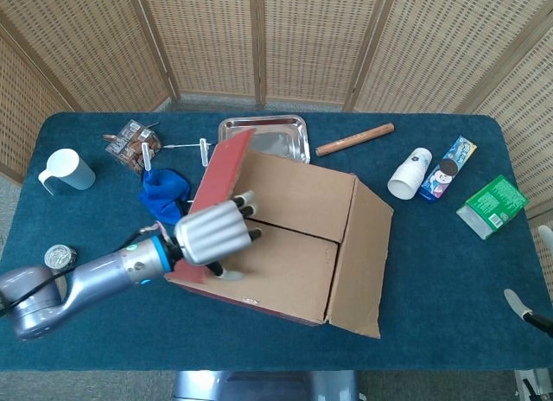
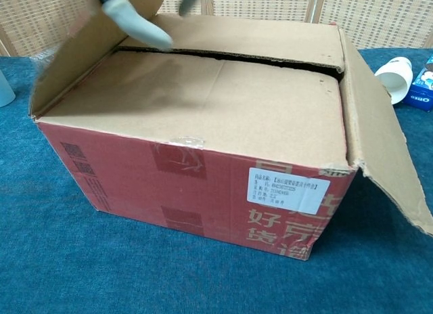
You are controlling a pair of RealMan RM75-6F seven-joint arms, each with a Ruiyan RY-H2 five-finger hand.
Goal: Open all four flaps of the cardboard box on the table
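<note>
The cardboard box (image 1: 285, 245) sits mid-table, red on its outer sides (image 2: 189, 192). My left hand (image 1: 212, 235) pushes the left flap (image 1: 220, 172) from its inner side and has it raised steeply; in the chest view only a fingertip (image 2: 139, 28) shows against that flap (image 2: 81, 57). The right flap (image 1: 363, 263) hangs open down the box's right side (image 2: 385, 145). Both inner flaps lie flat and closed, the near one (image 2: 203, 104) and the far one (image 2: 257, 40). Only fingertips of my right hand (image 1: 531, 271) show at the right edge, spread apart and holding nothing.
Behind the box lie a metal tray (image 1: 263, 135) and a wooden rolling pin (image 1: 354, 139). To the right are a white cup (image 1: 409, 173), an Oreo box (image 1: 449, 168) and a green carton (image 1: 492, 206). A blue cloth (image 1: 164, 196), snack bag (image 1: 131, 145) and mug (image 1: 67, 170) are left.
</note>
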